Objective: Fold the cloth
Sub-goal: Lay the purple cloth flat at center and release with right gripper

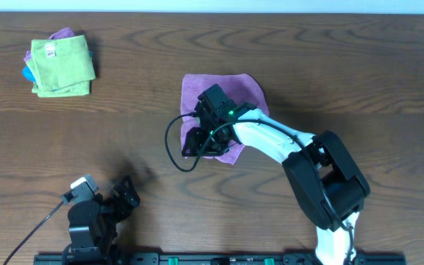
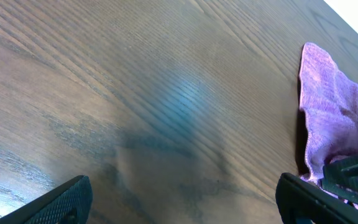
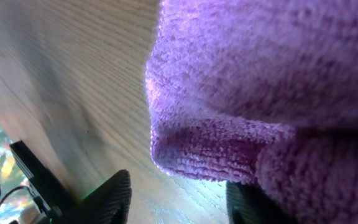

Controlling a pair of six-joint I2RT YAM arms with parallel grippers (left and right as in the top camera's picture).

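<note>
Purple cloth (image 1: 227, 92) lies mid-table (image 1: 359, 66), its near edge doubled over. The right gripper (image 1: 197, 141) hovers at that edge, jaws spread, pinching nothing. The left gripper (image 1: 127, 193) waits near-left, spread wide. Lifting straight up should avoid dragging the fold.

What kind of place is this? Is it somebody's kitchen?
Probably a robot lab or test bench, not a kitchen. A left arm and a right arm stand at a black rail along a wooden table, and on it lie cloths: a purple cloth and a green-topped pile.
</note>
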